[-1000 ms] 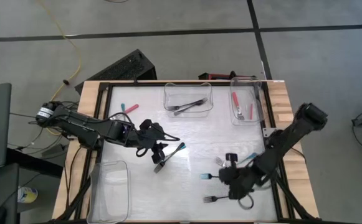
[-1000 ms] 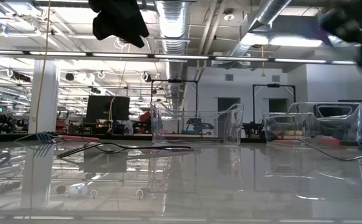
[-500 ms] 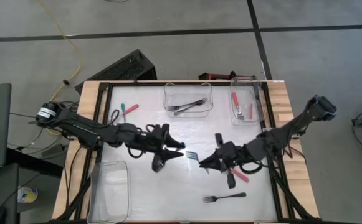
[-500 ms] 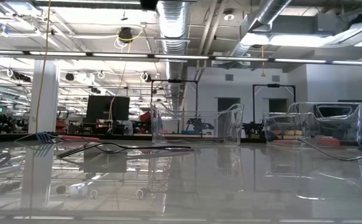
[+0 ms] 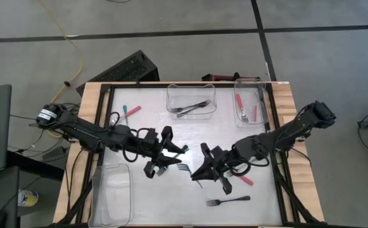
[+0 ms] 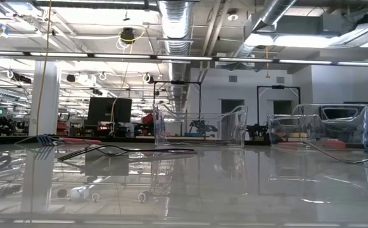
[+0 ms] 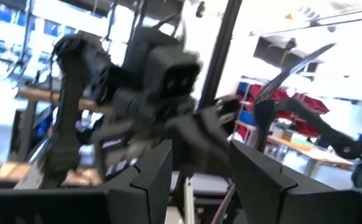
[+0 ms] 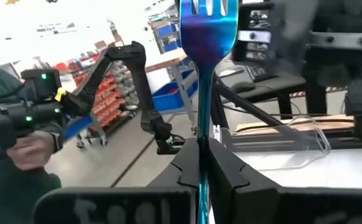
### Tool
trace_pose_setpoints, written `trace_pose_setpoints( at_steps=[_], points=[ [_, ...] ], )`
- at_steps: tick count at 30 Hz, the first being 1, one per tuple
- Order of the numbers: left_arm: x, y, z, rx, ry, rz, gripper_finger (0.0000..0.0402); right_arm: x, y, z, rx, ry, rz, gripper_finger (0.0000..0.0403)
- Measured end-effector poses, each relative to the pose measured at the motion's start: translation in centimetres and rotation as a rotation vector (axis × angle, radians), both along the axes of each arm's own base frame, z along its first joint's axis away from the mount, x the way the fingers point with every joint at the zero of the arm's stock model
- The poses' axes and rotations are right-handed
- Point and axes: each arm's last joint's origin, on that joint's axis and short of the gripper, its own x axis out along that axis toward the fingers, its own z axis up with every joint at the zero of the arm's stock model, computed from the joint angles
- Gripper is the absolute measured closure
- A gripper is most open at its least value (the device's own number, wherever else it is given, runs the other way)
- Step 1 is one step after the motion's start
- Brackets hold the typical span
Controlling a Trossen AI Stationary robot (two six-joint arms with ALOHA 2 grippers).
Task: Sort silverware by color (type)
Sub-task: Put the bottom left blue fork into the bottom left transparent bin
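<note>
Both arms have swung closer at mid-counter. Right pincer (image 8: 200,163) grips a blue fork (image 8: 205,56), tines pointing up. Left pincer (image 7: 199,163) gapes, holding nothing. For a clean handover, the left should probably clamp the handle before the right lets go.

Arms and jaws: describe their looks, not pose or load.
Both arms are dark, jointed links with black cables looped along them. The left arm has a dark cylindrical joint with a white label at its base. The right gripper has flat, black, angular jaws; the left gripper matches.
</note>
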Motion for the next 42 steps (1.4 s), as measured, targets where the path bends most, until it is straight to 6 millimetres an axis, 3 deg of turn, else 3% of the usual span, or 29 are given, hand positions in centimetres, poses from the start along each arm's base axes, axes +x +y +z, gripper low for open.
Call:
trace_pose_setpoints(
  at_steps=[8,34,42],
  points=[
    [-0.1,-0.2,0.2,0.023,-0.025,-0.006,0.0258,1.1,0.2,-0.5,0.073,-0.038,0.019,0.0369],
    [-0.1,-0.2,0.2,0.132,-0.056,0.035,0.0258,1.1,0.2,-0.1,0.108,-0.058,0.023,0.0369],
    [-0.5,-0.1,1.1,0.112,-0.161,0.014,0.0258,1.2,0.1,-0.7,0.087,-0.007,0.014,0.0369]
  ],
)
